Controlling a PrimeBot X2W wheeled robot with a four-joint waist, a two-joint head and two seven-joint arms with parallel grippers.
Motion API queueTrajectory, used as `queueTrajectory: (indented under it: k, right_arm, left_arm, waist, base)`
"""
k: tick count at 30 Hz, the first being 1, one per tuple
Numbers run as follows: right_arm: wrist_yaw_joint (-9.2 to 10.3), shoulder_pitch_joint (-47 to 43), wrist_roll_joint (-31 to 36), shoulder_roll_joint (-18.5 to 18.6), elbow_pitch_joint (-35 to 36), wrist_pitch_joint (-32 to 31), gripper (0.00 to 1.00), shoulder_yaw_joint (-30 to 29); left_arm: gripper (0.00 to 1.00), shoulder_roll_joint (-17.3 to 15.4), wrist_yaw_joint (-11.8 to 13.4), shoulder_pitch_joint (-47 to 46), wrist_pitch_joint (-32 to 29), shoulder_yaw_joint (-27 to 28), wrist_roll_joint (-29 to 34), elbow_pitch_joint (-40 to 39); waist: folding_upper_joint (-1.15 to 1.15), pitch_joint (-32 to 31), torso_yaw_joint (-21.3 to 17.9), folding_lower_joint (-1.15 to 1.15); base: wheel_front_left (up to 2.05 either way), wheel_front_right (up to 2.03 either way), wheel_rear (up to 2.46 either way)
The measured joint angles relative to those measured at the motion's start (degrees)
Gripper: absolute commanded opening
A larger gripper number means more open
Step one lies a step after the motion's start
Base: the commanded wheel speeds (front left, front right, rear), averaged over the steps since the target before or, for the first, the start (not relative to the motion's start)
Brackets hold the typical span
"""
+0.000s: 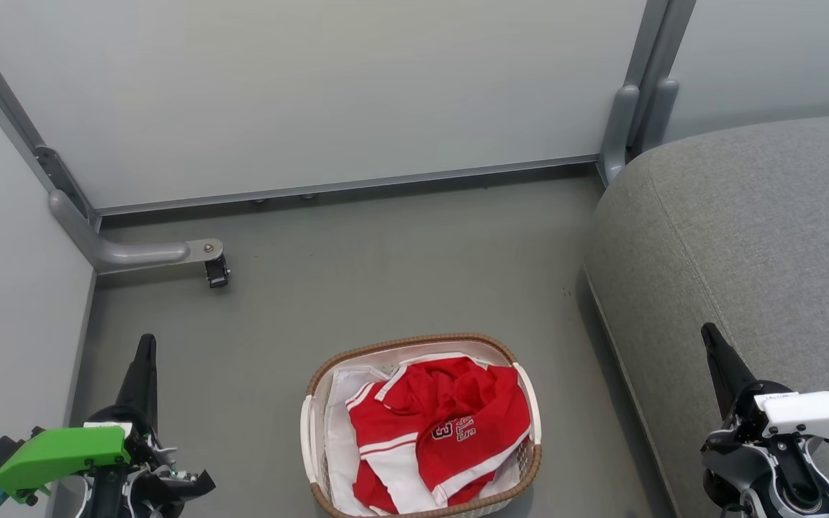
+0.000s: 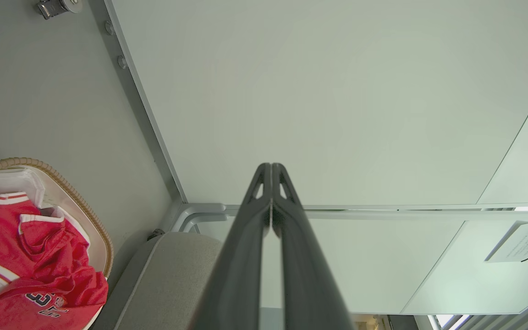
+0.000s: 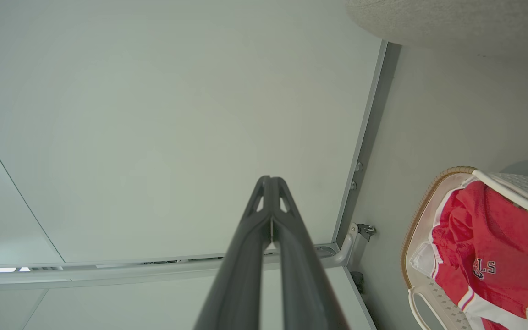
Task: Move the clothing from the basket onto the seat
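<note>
Claws pressed together, empty; red jerseys (image 1: 436,432) heaped in the laundry basket (image 1: 414,341).
It sits lower centre, midway between left gripper (image 1: 146,339) and right gripper (image 1: 708,329); sofa seat (image 1: 745,230) at frame right.

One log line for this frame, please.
clothing: in basket | seat: right of basket | left pincer: shut, empty | right pincer: shut, empty

Clothing (image 1: 443,432) showing red, with white stripes, trim and lettering, lying between left gripper (image 1: 145,351) and right gripper (image 1: 711,338). Basket (image 1: 414,339) showing white perforated wall, brown woven-look rim. Seat (image 1: 745,237) showing plain grey fabric beside right gripper. Left gripper showing dark fingers, green housing (image 1: 62,450) behind; right gripper carrying white housing (image 1: 817,414). Floor (image 1: 350,288) showing dull grey.
</note>
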State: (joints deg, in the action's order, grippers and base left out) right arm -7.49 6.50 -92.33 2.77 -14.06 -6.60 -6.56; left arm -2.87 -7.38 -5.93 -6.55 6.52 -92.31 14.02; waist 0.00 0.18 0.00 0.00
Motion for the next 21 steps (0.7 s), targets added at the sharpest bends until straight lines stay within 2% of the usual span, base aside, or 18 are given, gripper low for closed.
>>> queueTrajectory:
  k: [21]
  right_arm:
    - [0.00,0.00,0.01,0.00,0.00,0.00,0.00,-0.01]
  left_arm:
    - [0.00,0.00,0.00,0.00,0.00,0.00,0.00,0.00]
  waist:
    - [0.00,0.00,0.00,0.00]
  base:
    - [0.00,0.00,0.00]
